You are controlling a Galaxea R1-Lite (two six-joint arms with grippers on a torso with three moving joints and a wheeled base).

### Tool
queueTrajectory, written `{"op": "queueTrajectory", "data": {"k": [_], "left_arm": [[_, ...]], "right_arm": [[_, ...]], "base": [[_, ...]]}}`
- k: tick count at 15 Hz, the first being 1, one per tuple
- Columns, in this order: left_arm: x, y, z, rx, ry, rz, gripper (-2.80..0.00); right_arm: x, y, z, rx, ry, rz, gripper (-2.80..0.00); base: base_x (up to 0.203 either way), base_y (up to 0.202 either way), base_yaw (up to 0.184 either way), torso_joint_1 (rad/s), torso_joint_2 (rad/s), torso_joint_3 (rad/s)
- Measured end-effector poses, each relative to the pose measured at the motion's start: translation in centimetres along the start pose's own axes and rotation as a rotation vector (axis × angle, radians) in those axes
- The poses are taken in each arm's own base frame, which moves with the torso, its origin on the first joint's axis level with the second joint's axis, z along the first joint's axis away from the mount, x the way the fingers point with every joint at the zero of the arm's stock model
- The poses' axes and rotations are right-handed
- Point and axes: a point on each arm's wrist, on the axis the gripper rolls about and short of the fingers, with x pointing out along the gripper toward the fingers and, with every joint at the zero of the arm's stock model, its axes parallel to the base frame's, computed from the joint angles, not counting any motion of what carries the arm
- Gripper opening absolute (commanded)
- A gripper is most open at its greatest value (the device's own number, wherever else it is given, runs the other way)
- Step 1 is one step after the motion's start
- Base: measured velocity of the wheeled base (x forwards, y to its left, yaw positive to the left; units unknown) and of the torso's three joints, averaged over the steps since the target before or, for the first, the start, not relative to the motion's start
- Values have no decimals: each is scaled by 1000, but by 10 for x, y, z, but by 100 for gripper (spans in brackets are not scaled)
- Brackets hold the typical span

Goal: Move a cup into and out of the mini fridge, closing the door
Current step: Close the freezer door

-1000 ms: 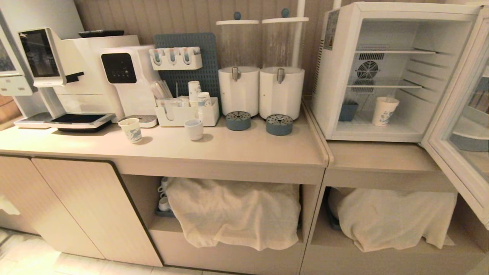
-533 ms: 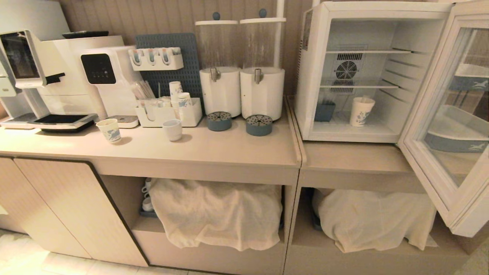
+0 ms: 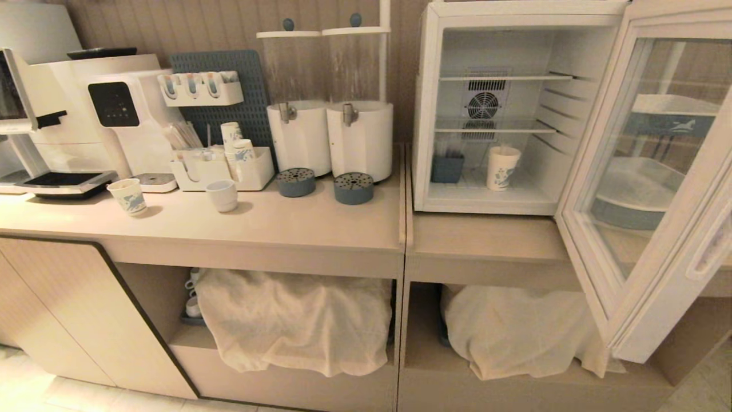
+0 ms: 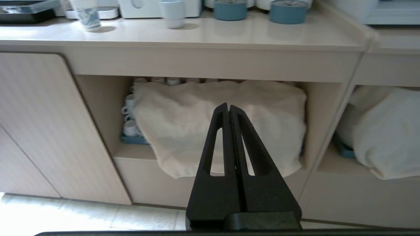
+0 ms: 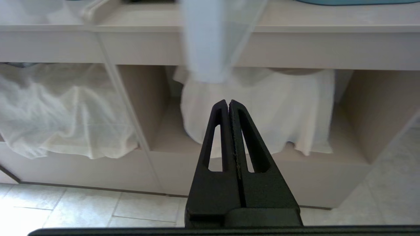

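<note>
Cup stands upright on the floor of the open mini fridge, beside a small blue container, under two wire shelves. Your glass door hangs wide open to the right. Both arms sit low, out of the head view: left gripper and right gripper are each pinched closed and empty, facing the draped lower shelves. Likely risks: an arm clipping the door's edge on the way in, or a closed gripper tipping the light paper cup.
</note>
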Motion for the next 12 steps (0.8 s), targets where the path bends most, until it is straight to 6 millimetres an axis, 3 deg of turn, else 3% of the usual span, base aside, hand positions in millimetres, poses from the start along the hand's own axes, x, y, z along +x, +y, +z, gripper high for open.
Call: {"op": "queueTrajectory", "data": {"k": [6,12], "left_arm": [[0,0,0,-6,-1,1,-280],[0,0,0,-6,-2,1,-280]], "right_arm": [[0,0,0,0,-4,0,-280],[0,0,0,9,-9,-1,-280]], "base": [[0,-181,1,2,1,3],[0,-14,0,0,2,0]]}}
